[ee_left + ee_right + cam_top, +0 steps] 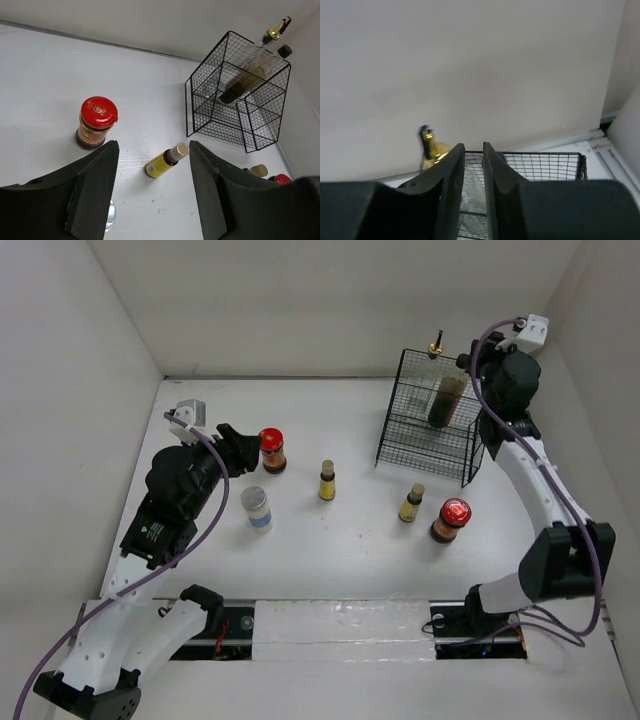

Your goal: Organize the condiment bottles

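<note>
Left claw [152, 146]: jaws spread wide and holding nothing, hovering over the desk [340, 550] well off the left-arm side of the black wire basket [395, 415]. The first red-lidded jar [272, 450] stands upright just beside the fingertips, outside the gap and on the side towards the basket.

Right claw [472, 146]: poised over the top rim of the basket at its right-arm side. The jaws are drawn almost together, leaving only a narrow slit in which nothing is seen gripped.

Inside the basket, the dark black-capped bottle [447, 400] leans with its cap above the rim. The tall clear gold-spouted bottle [255, 59] stands at the far side, its spout clear of the wires. The tier on which either bottle rests cannot be told.

On the arm-base side of the basket, the second tiny yellow-labelled bottle [412, 503] and the second red-lidded jar [452, 519] stand upright, close together but apart. The first tiny yellow-labelled bottle [327, 480] stands alone on the left-arm side of the basket. The white blue-labelled shaker [257, 508] stands farther from the basket on the same side, towards the arm bases from the first jar.
</note>
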Controlling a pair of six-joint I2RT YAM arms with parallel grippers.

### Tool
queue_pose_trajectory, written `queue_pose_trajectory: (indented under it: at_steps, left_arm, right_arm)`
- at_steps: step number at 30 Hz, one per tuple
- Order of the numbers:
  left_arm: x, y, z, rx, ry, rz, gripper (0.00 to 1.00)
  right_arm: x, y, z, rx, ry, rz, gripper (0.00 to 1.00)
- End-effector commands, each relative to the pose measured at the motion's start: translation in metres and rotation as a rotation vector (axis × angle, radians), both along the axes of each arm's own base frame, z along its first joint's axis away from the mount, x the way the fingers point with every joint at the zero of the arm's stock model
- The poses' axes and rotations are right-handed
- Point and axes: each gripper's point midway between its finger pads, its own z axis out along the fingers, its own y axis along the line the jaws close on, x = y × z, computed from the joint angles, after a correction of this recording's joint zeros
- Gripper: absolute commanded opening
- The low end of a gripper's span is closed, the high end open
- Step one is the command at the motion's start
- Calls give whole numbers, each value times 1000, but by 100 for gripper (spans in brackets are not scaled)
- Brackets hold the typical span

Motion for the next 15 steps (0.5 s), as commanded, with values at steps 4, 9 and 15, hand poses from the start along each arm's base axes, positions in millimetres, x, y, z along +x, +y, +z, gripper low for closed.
queue_pose_trajectory:
  at_steps: [4,9,15]
  left_arm:
    - [1,2,11,-32,-43,15,54]
    - [4,7,11,-29,-45,45,54]
    - [-3,48,19,-102,-34,271,56]
  right_arm:
    - [-72,98,37,36,-102,409,4]
    - [-114,209,-25,-24,59,769,9]
    - [-201,330,-75,-116,144,1212,42]
